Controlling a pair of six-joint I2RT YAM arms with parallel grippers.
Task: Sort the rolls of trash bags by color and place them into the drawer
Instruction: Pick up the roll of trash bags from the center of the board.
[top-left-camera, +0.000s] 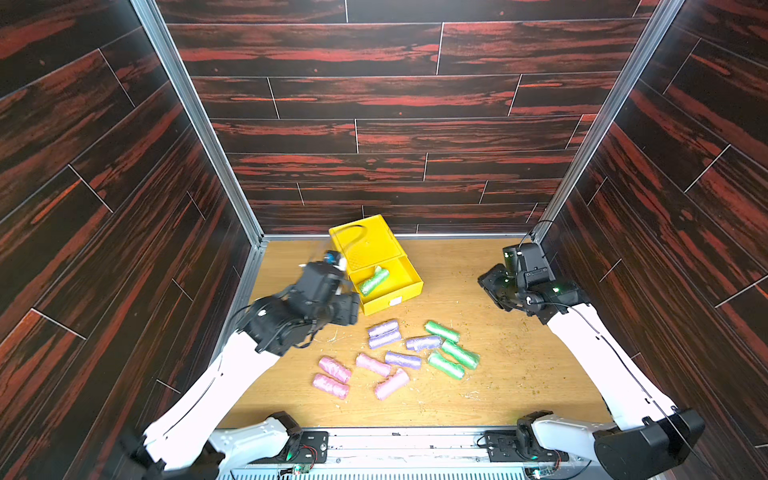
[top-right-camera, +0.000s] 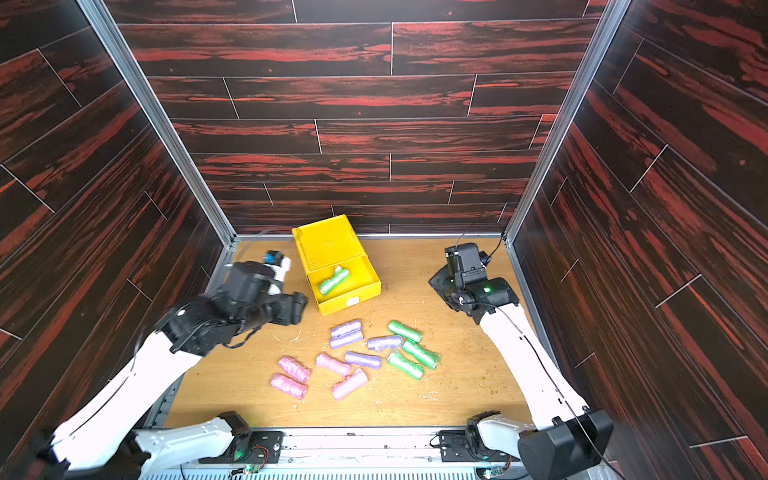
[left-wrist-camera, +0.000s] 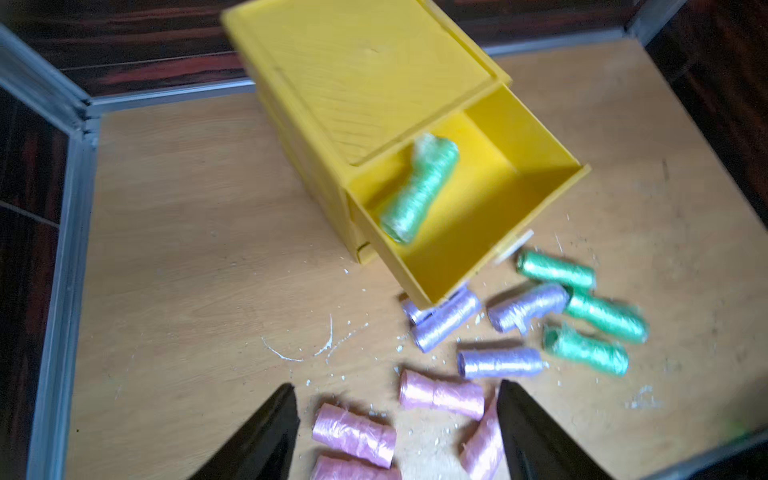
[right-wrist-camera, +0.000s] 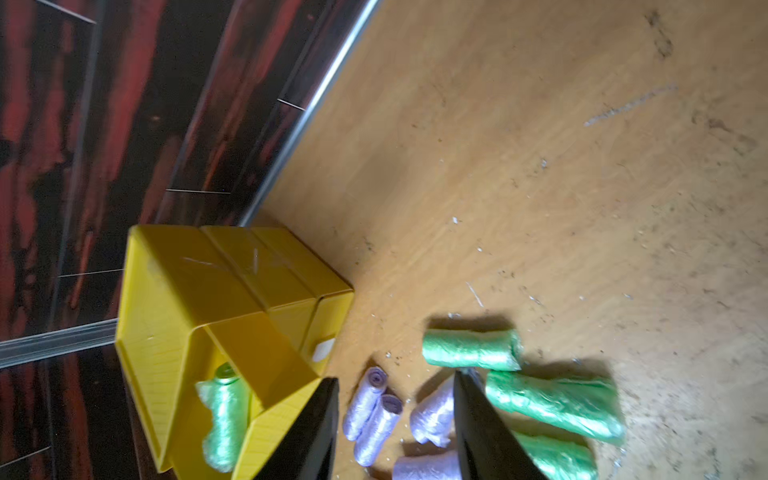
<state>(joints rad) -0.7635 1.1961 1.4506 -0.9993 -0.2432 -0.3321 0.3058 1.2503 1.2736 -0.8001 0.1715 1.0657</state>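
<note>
Here we see the yellow drawer chest (top-left-camera: 367, 243) at the rear of the table (top-left-camera: 511, 386), its top tray (top-left-camera: 409, 277) open and holding one green roll (top-left-camera: 374, 281); the other rolls (top-left-camera: 402, 359) lie loose in front. We find the left gripper (left-wrist-camera: 395, 384) and right gripper (right-wrist-camera: 395, 376) each with jaws apart, empty.

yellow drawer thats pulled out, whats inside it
One green roll lies in the open top drawer, nothing else visible. Its back end is in plain view; lower drawers are shut.
</note>
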